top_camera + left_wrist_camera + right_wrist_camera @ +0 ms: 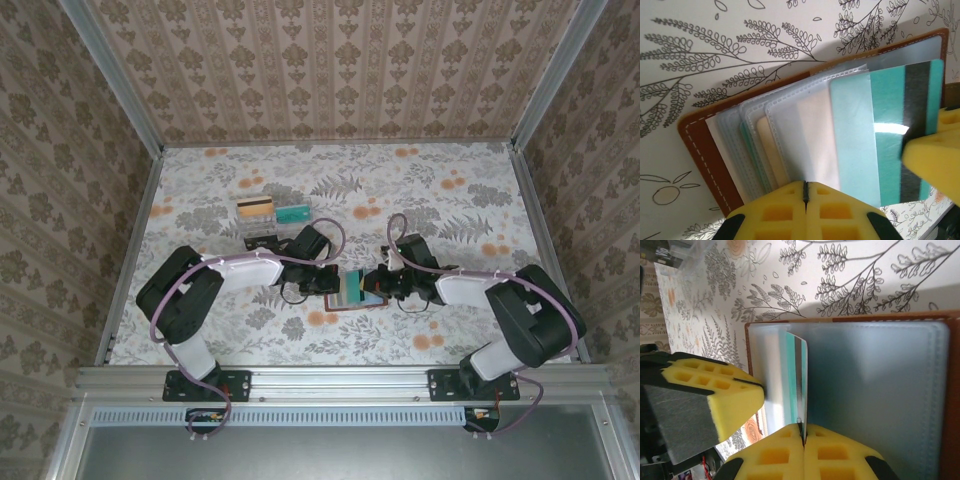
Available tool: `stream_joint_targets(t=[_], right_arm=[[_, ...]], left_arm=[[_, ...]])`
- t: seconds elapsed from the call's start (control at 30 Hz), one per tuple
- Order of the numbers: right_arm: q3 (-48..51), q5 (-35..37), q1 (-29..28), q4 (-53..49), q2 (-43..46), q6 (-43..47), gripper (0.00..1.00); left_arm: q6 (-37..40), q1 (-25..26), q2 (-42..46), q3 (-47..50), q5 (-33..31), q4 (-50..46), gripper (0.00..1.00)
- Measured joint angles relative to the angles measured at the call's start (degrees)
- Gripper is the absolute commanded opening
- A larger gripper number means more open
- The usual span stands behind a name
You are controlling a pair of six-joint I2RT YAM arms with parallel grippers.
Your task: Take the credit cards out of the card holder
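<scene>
Damask wallpaper on three sides. Bench (450, 330) covered in a leaf-and-flower print. Both arms reach to the middle of it, tips nearly meeting.

Card holder (357, 293): lies open and flat on the bench, directly between the two end effectors. Brown leather with white stitching outside, a fan of clear plastic sleeves inside.

Left end effector (335, 284): yellow foam pads pressed together, no gap between them in its own wrist view (805, 192). It is pressed down on the sleeves of the card holder (695, 145). A cream card (772, 150) sits in a sleeve just beyond the pads.

Right end effector (386, 288): pads closed tight (802, 432) on the edge of a teal card (792, 380) with a dark stripe. From the left wrist, the teal card (890, 140) lies across the sleeves. The part nearer the left pads is under clear plastic; the rest is bare. One yellow pad of the right end effector (935, 160) overlaps its striped end.

Beyond the left end effector, well apart from it toward the back wall: a gold card (255, 207) with a dark stripe, and a second teal card (294, 213) just beside that. A dark object (263, 240) lies nearer the left arm, too small to identify.
</scene>
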State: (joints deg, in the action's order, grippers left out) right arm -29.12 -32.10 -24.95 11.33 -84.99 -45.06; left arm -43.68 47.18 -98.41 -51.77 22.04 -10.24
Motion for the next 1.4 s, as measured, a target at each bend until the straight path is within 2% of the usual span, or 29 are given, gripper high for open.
stream_joint_targets(t=[0.2,0.33,0.37,0.47,0.63,0.83,1.1,1.4], right_arm=[[2.2,0.6,4.5,-5.6,7.8,1.9,0.03],[2.3,0.8,5.5,-9.0,12.8,3.2,0.02],[2.3,0.8,5.5,-10.0,13.9,3.4,0.01],[1.6,0.8,5.5,-12.3,16.3,4.0,0.00],[-2.2,0.7,5.5,-15.2,18.1,4.4,0.00],[-9.3,-0.4,5.5,-15.4,18.4,4.2,0.00],[-16.8,-4.0,5.5,-11.0,15.5,0.6,0.00],[-19.2,-6.8,5.3,-6.0,12.4,-3.2,0.00]], left_arm=[[0.0,0.0,0.0,0.0,0.0,0.0,0.00],[0.0,-0.5,0.0,-0.1,0.3,-0.3,0.00],[0.0,-0.7,0.1,-0.2,0.4,-0.5,0.03],[-0.3,-1.5,1.0,-0.3,0.5,-1.2,0.35],[-3.7,-4.5,5.8,-0.4,1.7,0.9,0.43],[-10.3,-8.9,12.4,-0.2,4.9,11.3,0.50],[-16.3,-10.6,13.9,-0.2,8.7,21.7,0.48],[-19.2,-11.0,13.9,-0.2,11.2,27.3,0.37]])
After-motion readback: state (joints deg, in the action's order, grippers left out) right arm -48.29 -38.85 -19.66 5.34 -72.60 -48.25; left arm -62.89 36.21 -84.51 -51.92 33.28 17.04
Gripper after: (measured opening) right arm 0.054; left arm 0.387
